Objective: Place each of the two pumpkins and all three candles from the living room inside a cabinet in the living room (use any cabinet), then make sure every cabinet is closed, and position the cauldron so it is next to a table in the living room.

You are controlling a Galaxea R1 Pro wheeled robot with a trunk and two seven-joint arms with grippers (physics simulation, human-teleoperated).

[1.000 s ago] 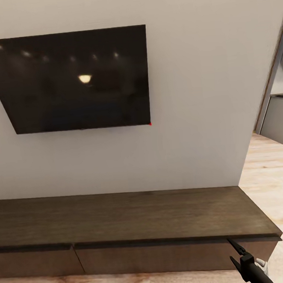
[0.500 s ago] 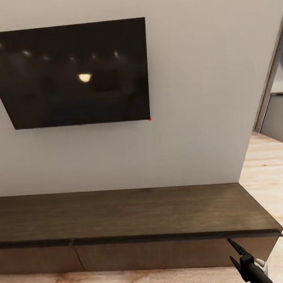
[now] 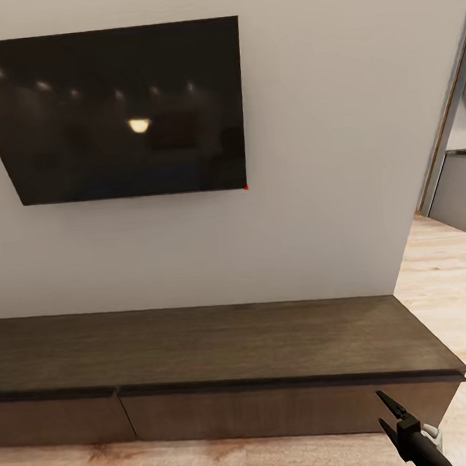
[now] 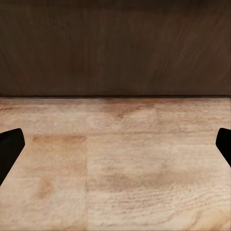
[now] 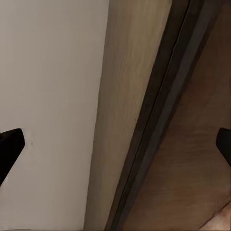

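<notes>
We face cabinet (image 3: 222,347), drawers apparently closed. Both sets of fingers spread, empty: left fingers (image 4: 9,149), right fingers (image 3: 389,404) beside cabinet's end. We should hook drawer edge squarely.

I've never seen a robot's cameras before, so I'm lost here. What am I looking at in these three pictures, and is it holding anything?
These are simulator renders from a wheeled robot with two arms. The big picture comes from its head camera: a dark TV on the wall above a long, low brown cabinet, whose drawer fronts look closed and whose top is bare. The black part at the lower right is its right gripper. The other two pictures come from cameras on its wrists. The left one looks at the wood floor and the cabinet's front, the right one at the cabinet's edge. In each, the black fingers sit wide apart at the sides, holding nothing.
</notes>
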